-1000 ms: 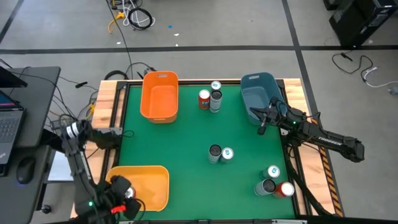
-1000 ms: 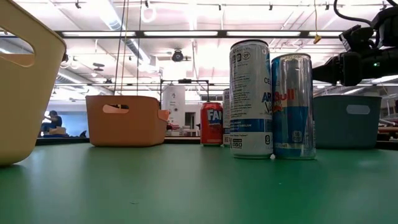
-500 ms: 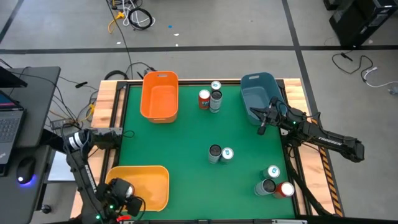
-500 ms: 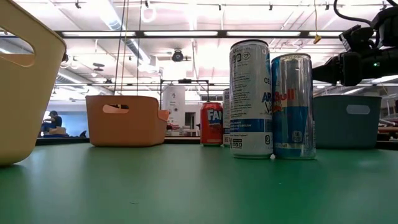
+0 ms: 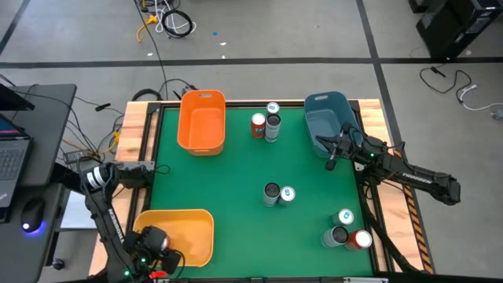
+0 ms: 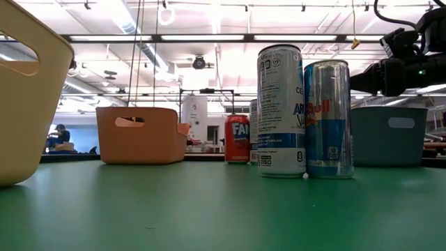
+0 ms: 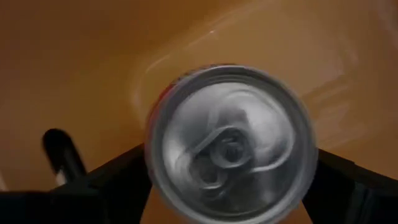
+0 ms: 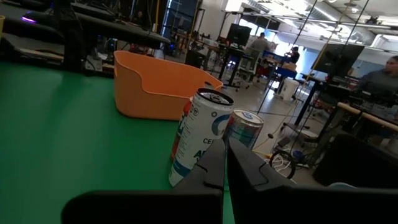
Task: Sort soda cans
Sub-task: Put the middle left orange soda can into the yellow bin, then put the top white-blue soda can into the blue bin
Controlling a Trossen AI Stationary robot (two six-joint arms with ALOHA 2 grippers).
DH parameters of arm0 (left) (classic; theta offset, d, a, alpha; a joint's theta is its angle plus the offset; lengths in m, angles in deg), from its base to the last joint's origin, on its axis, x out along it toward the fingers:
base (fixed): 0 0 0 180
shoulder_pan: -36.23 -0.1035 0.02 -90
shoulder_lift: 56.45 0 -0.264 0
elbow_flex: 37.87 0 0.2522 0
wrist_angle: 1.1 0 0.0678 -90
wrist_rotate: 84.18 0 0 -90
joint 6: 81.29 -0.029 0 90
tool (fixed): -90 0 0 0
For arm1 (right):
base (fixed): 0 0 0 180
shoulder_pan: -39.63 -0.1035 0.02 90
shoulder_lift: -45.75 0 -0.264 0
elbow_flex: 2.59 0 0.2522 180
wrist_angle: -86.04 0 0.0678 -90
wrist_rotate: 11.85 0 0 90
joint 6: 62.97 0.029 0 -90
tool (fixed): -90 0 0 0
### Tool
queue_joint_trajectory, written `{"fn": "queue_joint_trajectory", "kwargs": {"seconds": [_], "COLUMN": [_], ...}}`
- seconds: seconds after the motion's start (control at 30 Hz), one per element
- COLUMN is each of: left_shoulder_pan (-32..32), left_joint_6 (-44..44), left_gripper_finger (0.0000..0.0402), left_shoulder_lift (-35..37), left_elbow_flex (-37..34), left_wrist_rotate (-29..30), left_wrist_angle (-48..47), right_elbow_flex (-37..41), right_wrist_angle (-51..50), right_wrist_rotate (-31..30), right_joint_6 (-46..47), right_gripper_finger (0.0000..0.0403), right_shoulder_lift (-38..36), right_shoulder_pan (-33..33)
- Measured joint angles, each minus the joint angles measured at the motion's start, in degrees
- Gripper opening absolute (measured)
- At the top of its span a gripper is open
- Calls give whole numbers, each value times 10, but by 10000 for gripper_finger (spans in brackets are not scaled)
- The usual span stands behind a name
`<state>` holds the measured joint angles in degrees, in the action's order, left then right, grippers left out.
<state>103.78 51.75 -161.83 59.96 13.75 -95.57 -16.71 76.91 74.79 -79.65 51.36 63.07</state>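
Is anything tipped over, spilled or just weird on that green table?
Nothing stands out. The soda cans in view stand upright in small clusters, with no spill on the table. The orange bin, blue bin and yellow bin sit squarely.

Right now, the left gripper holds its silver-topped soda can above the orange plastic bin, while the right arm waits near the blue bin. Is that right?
Not quite: the left gripper is over the yellow plastic bin, not the orange one, as the high view shows. The silver-topped soda can sits between its fingers; the right gripper does wait by the blue bin.
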Motion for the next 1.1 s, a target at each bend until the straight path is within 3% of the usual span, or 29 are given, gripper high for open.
{"fn": "queue_joint_trajectory", "kwargs": {"seconds": [0.47,1.1], "left_shoulder_pan": [0,-4], "left_joint_6": [-24,-57], "left_gripper_finger": [366,367], "left_shoulder_lift": [0,1], "left_elbow_flex": [1,97], "left_wrist_rotate": [-73,-74], "left_wrist_angle": [3,-95], "right_elbow_flex": [0,0], "right_wrist_angle": [0,0], "right_wrist_rotate": [0,0], "right_joint_6": [0,0], "right_gripper_finger": [7,7], "right_shoulder_lift": [0,0], "right_shoulder_pan": [0,0]}}
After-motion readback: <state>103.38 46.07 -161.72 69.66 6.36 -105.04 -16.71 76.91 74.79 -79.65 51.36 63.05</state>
